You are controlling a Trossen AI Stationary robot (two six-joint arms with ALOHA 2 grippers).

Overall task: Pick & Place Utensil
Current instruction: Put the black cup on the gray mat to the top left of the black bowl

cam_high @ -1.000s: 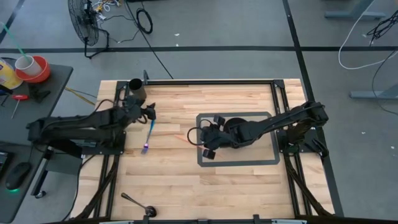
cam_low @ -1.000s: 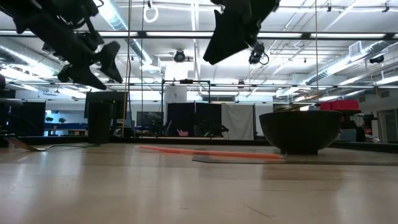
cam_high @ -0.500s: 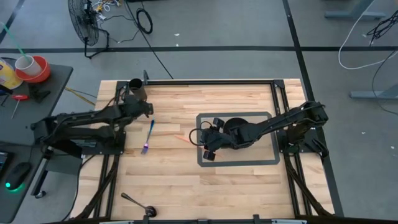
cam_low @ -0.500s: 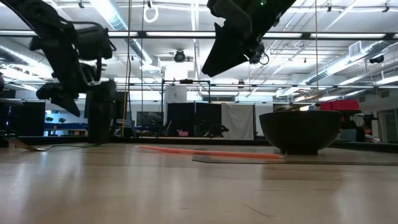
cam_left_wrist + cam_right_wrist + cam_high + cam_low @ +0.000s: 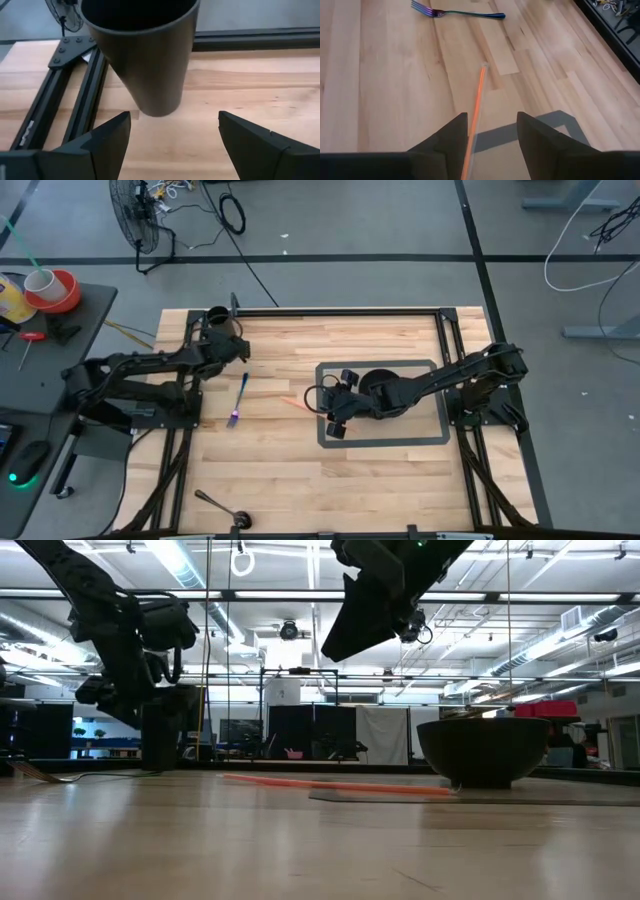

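From my feed: fan (image 5: 135, 220) on floor past table's far-left corner, red cup (image 5: 50, 288) on side desk at left, mouse (image 5: 30, 462) there too, white cable (image 5: 580, 250) far right.

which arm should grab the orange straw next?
Right. Its gripper hangs open right over the straw at the mat edge. The left gripper is off at the cup, also open.
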